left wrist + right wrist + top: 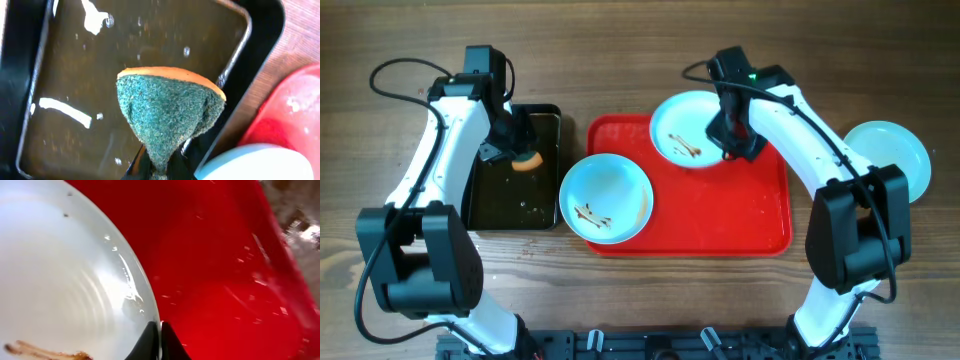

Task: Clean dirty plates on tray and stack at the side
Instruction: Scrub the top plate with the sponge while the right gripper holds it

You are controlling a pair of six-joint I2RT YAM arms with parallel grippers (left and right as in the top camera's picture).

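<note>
The red tray (740, 215) lies in the middle of the table. A smeared plate (685, 125) rests at its far edge; my right gripper (732, 148) is shut on that plate's right rim, seen close in the right wrist view (65, 280) with the jaws (160, 330) pinching the edge. A second smeared plate (605, 200) overlaps the tray's left rim. A third plate (890, 155), without visible smears, lies on the table at the right. My left gripper (520, 155) is shut on a green-and-orange sponge (167, 112) above the black pan (510, 185).
The black pan (60, 60) holds brownish water and stands left of the tray. Wet drops lie on the tray floor (240, 280). Both arm bases stand at the table's near edge.
</note>
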